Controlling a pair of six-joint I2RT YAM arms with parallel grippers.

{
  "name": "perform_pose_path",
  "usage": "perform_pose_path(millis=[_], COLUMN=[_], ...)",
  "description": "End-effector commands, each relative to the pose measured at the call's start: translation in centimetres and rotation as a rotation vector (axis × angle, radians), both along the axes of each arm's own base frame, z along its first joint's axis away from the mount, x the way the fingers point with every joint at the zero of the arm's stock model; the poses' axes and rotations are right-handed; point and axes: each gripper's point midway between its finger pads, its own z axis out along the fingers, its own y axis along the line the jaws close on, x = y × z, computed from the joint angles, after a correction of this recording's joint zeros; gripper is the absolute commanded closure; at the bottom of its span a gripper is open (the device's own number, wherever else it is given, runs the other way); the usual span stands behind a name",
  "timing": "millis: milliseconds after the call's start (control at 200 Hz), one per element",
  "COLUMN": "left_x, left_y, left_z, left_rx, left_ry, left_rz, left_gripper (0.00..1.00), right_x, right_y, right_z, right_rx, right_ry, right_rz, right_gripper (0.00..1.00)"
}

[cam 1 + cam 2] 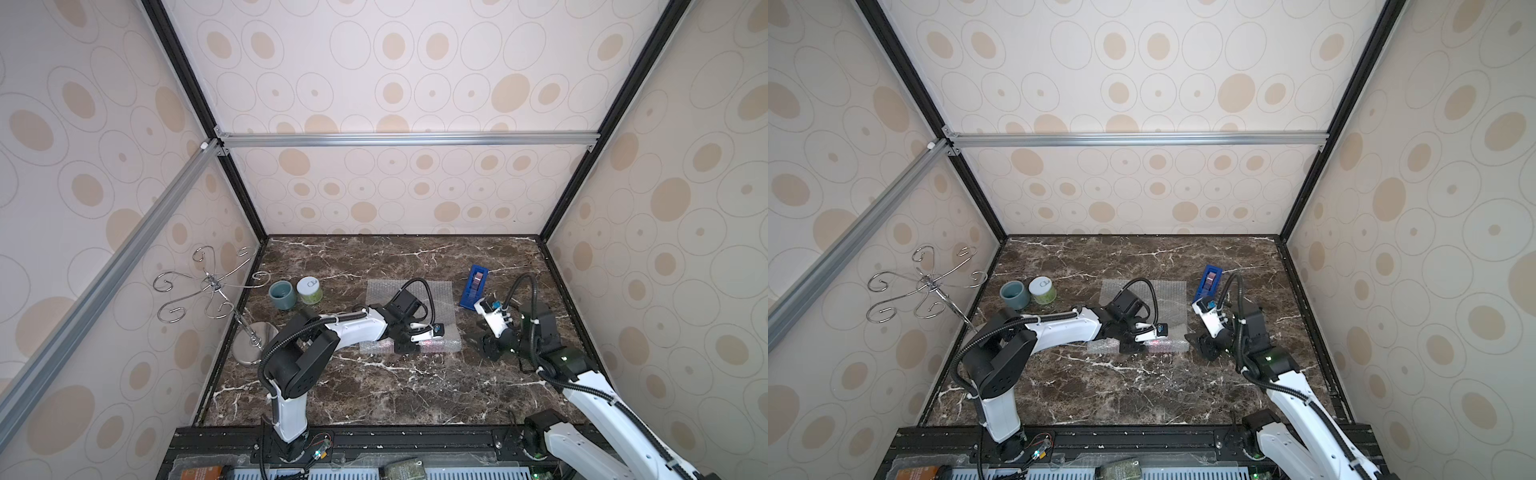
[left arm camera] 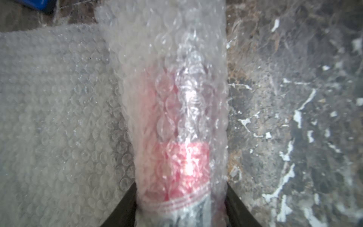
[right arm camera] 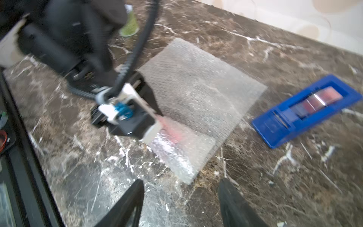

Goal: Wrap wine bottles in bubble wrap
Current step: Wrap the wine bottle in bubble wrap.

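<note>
The wine bottle (image 2: pixel 182 163), pink-red inside, lies on its side near the front edge of the bubble wrap (image 2: pixel 59 110), with the wrap rolled over it. My left gripper (image 2: pixel 180 204) is shut on the wrapped bottle, one black finger on each side. In both top views the rolled end (image 1: pixel 444 345) (image 1: pixel 1163 344) lies along the front of the flat sheet (image 1: pixel 440 299), and the left gripper (image 1: pixel 409 347) stands over it. My right gripper (image 3: pixel 181 188) is open and holds nothing, just off the roll's right end (image 3: pixel 176 157). It shows in a top view as the right gripper (image 1: pixel 492 347).
A blue tape dispenser (image 1: pixel 476 286) (image 3: pixel 306 110) lies to the right of the sheet, behind the right gripper. A green-and-white jar (image 1: pixel 309 290) and a grey-blue cup (image 1: pixel 282 294) stand at the back left. A metal hook stand (image 1: pixel 253 345) rises by the left wall.
</note>
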Motion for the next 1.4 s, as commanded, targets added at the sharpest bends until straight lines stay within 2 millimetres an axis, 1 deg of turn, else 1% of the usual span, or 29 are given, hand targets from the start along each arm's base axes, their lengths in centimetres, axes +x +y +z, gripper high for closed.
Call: perform_pose_path(millis=[0,75,195,305,400,540,705,770,895,1020,1091,1206,1321,1356,1396], left_x=[-7.1,-7.2,-7.0,-7.0,-7.2,-7.5,-7.5,-7.5,-7.3,-7.3,-7.5,-7.5,-7.6,-7.5,-7.4], left_y=[3.0,2.9,2.9,3.0,3.0,3.4,3.8,3.8,4.0,3.9,3.8,4.0,4.5,4.6,4.8], left_z=[-3.9,-4.2,-4.7,-5.1,-5.3,-5.6,-5.8,-5.8,-5.9,-5.5,-5.2,-5.0,-5.3,-5.4,-5.5], left_rx=[0.154,0.171,0.195,0.212,0.221,0.237,0.237,0.232,0.233,0.205,0.186,0.182,0.194,0.199,0.205], left_ry=[0.37,0.42,0.495,0.557,0.61,0.662,0.694,0.711,0.733,0.761,0.774,0.778,0.779,0.773,0.763], left_rz=[0.004,0.015,0.052,0.081,0.096,0.113,0.126,0.129,0.139,0.142,0.136,0.137,0.142,0.143,0.148], left_gripper=[0.78,0.79,0.79,0.79,0.79,0.81,0.81,0.82,0.82,0.82,0.82,0.82,0.81,0.81,0.81], right_x=[-1.6,-2.7,-4.2,-4.4,-3.7,-1.9,0.2,0.8,1.8,2.4,2.8,3.2,3.6,3.7,3.7], right_y=[1.2,2.2,3.7,4.9,6.1,8.0,9.4,9.7,10.4,10.7,10.4,10.0,9.6,9.5,9.3], right_z=[-0.3,-1.2,-3.7,-5.5,-6.6,-7.4,-8.5,-9.4,-10.4,-11.1,-11.8,-13.7,-15.3,-15.7,-15.9], right_rx=[-0.13,-0.21,-0.362,-0.457,-0.527,-0.579,-0.67,-0.709,-0.743,-0.762,-0.799,-0.878,-0.93,-0.943,-0.948], right_ry=[-0.132,-0.145,-0.127,-0.147,-0.209,-0.28,-0.322,-0.332,-0.361,-0.382,-0.394,-0.388,-0.371,-0.364,-0.357], right_rz=[0.142,0.216,0.331,0.395,0.425,0.462,0.499,0.519,0.535,0.528,0.533,0.566,0.568,0.565,0.562], right_gripper=[0.35,0.35,0.35,0.34,0.33,0.32,0.31,0.31,0.3,0.3,0.29,0.28,0.28,0.3,0.34])
